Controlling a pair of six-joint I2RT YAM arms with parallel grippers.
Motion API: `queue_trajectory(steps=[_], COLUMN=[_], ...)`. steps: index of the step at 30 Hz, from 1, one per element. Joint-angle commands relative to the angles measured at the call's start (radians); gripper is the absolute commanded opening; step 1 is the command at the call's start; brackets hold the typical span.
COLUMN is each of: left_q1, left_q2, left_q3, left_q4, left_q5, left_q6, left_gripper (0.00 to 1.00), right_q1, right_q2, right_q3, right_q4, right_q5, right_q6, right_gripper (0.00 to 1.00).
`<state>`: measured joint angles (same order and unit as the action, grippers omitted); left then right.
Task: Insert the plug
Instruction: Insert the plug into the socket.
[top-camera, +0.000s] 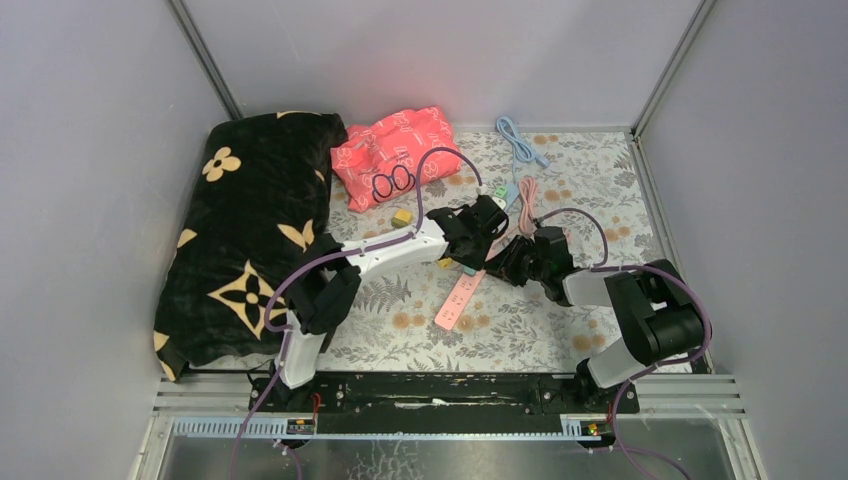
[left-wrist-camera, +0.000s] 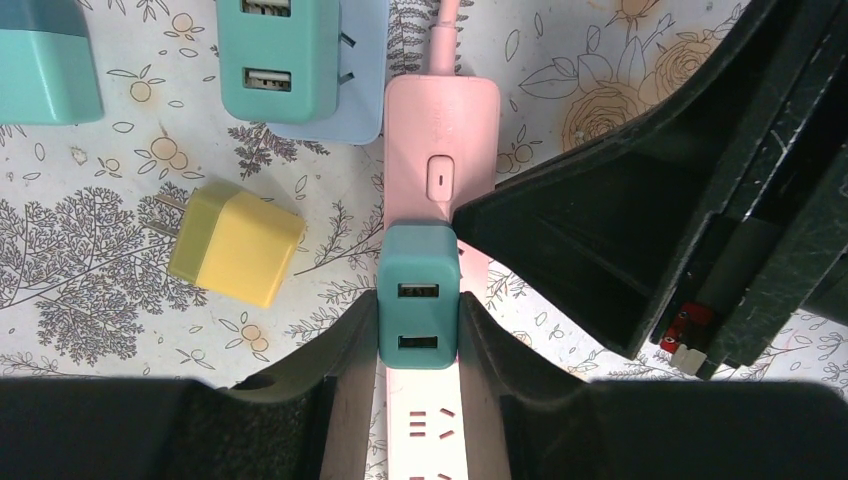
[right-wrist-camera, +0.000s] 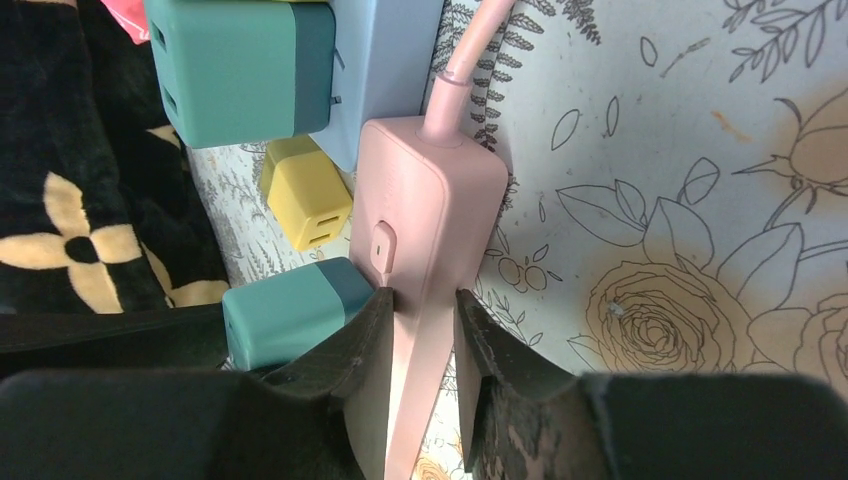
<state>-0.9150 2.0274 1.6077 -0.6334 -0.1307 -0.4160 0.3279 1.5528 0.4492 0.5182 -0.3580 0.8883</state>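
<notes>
The left tool (left-wrist-camera: 419, 340) is closed on a small teal plastic charger plug (left-wrist-camera: 419, 295), one finger on each side. The two USB ports face the wrist camera, so the prongs point down at the long pink plastic power strip (left-wrist-camera: 441, 150). That grip keeps the plug square to the strip's face, which a straight push needs.

The plug sits on the strip just below the oval switch (left-wrist-camera: 440, 177), at the socket nearest the cable end. Its body hides the prongs, so I cannot tell whether they are fully home.

The right tool (right-wrist-camera: 423, 320) is clamped on one long edge of the strip, just beside the plug. Judging by that hold, it is there to pin the light strip to the floral-printed tabletop (left-wrist-camera: 90, 260), so it neither slides nor tips under the push.

A yellow cube charger (left-wrist-camera: 235, 243) lies loose to one side, apart from both tools. A larger teal charger (left-wrist-camera: 278, 55) lies further off.
</notes>
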Motion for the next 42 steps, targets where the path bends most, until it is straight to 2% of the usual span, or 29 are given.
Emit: queue_trajectory(steps=[1,7,12,18,24,30,42], left_q1=[-0.004,-0.005,-0.009,-0.019,0.041,0.003,-0.048], left_q2=[0.106,0.110,0.125,0.126,0.070,0.100,0.152], left_q3=[-0.065,-0.074,-0.129,-0.183,-0.282,-0.226,-0.258], left_q4=[-0.030,-0.025,0.008,0.045,0.085,0.039,0.050], left_q5=[-0.009,-0.013,0.005,0.004,0.022,-0.059,-0.044], left_q6=[-0.005,-0.005,-0.024,-0.033,-0.041,-0.029,-0.049], left_gripper=[0.00,0.00,0.00,0.00,0.00,0.00,0.00], right_q1=[-0.005,-0.014,-0.013,-0.013,-0.013,-0.012,-0.011], right_q2=[0.045,0.076,0.093,0.138,0.132,0.145,0.136], right_q3=[-0.062,-0.075,-0.047,-0.037,-0.033,-0.020,-0.015], right_q4=[-0.007,0.049,-0.017,-0.008,-0.019,-0.020,-0.036], right_q5=[-0.010,-0.036,-0.014,-0.030,-0.022,-0.029,-0.026], right_q6=[0.036,0.063,0.012,0.005,-0.005,-0.006,-0.018], right_gripper=[0.28,0.28,0.26,0.24,0.24,0.24,0.24])
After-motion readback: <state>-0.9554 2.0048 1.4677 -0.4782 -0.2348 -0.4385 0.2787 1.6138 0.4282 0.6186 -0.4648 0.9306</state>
